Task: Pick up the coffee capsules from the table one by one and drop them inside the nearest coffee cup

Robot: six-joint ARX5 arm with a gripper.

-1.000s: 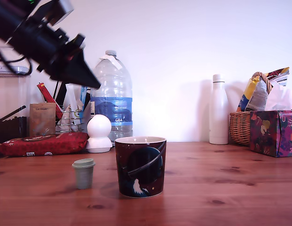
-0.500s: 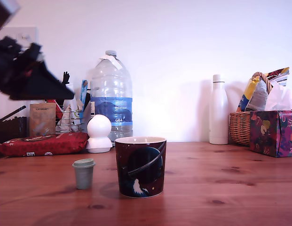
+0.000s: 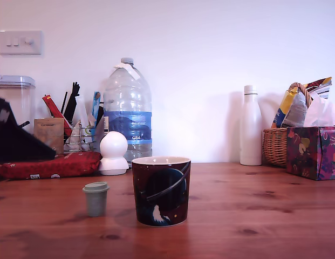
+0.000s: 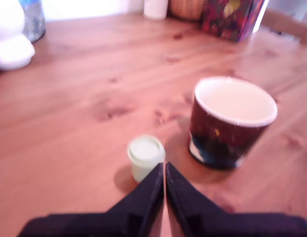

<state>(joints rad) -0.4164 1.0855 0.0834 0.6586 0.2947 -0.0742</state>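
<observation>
One pale sage-green coffee capsule (image 3: 95, 198) stands upright on the wooden table (image 3: 253, 216), just to the exterior view's left of the dark planet-picture coffee cup (image 3: 161, 190). In the wrist view the capsule (image 4: 145, 157) sits right in front of my gripper (image 4: 164, 169), whose two dark fingers are pressed together with nothing between them. The cup (image 4: 231, 122) stands beside it and its cream inside shows nothing in it. In the exterior view only a dark part of my arm (image 3: 16, 141) shows at the left edge, low over the table.
Behind the capsule stand a white ball-shaped gadget (image 3: 113, 153), a large water bottle (image 3: 128, 110) and a red packet (image 3: 51, 164). A white slim bottle (image 3: 251, 125), a wicker basket (image 3: 275, 145) and a patterned tissue box (image 3: 314, 151) line the back right.
My arm has swung down and towards the exterior view's left, from up at the left of the bottle to low at the frame's edge. The capsule and cup have not moved.
</observation>
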